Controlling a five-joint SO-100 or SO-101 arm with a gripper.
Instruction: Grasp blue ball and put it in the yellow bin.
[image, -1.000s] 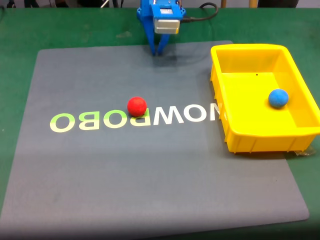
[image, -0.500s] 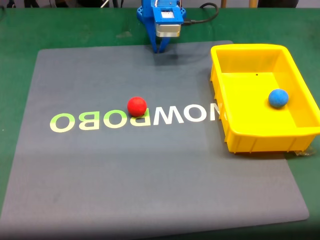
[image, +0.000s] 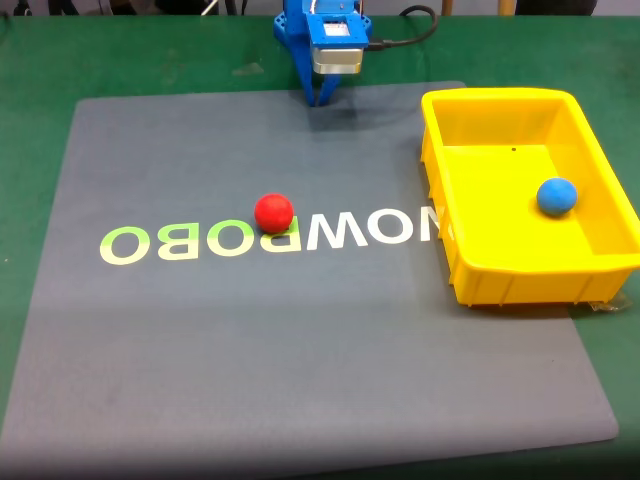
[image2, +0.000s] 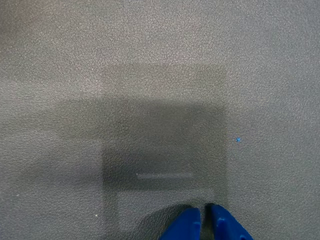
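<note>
The blue fingers (image2: 205, 220) are closed on nothing, tips nearly touching above the grey mat (image: 300, 330) at its far edge in the fixed view. The blue ball (image: 556, 196) lies well apart from them, inside the yellow bin (image: 500, 275) at the mat's right side. A red ball (image: 273, 213) rests mid-mat.

The blue ball (image: 557, 196) lies inside the yellow bin (image: 500, 285) — the red ball (image: 273, 213) sits on the grey mat (image: 300, 350).

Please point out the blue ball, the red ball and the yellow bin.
blue ball (image: 557, 196), fixed view, middle of the sphere.
red ball (image: 273, 212), fixed view, middle of the sphere.
yellow bin (image: 497, 98), fixed view, far rim.
</note>
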